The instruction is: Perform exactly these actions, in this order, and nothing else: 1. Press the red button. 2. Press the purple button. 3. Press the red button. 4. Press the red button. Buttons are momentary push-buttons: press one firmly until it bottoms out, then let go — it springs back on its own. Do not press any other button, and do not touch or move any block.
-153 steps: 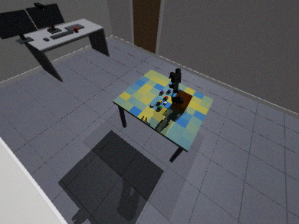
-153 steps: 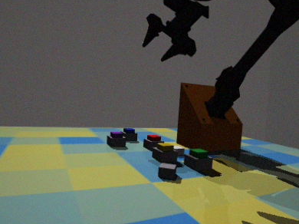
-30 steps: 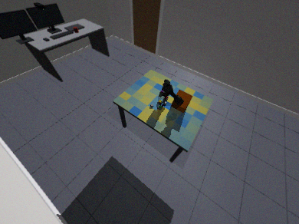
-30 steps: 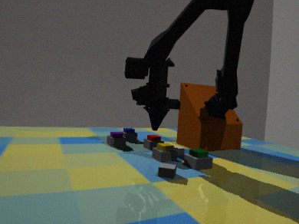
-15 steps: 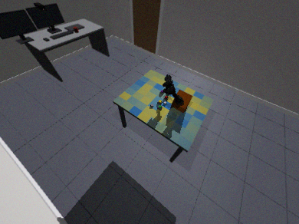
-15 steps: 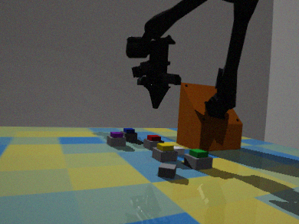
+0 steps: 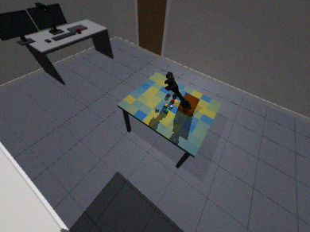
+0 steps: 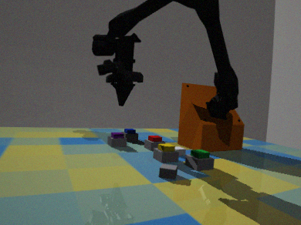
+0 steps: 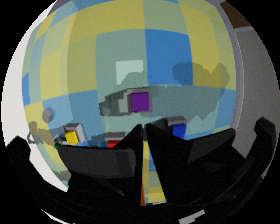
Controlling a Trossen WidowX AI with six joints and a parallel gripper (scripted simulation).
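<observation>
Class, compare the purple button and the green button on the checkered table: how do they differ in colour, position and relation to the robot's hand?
The purple button has a purple cap; the green button has a green one. In the exterior view, purple sits farther back and left, green nearer and right, by the orange base. The shut hand hovers roughly above purple, well away from green. Both caps sit on grey housings.

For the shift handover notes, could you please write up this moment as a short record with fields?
arm: black, raised above the checkered table
gripper: gripper shut, empty, pointing down, high over the purple button
buttons: purple, blue button, red button, yellow button, green button, each on a grey base
contact: none; gripper clear of every button
blocks: small grey block in front of the yellow button; a white one partly hidden behind it
arm base: orange mount
</observation>
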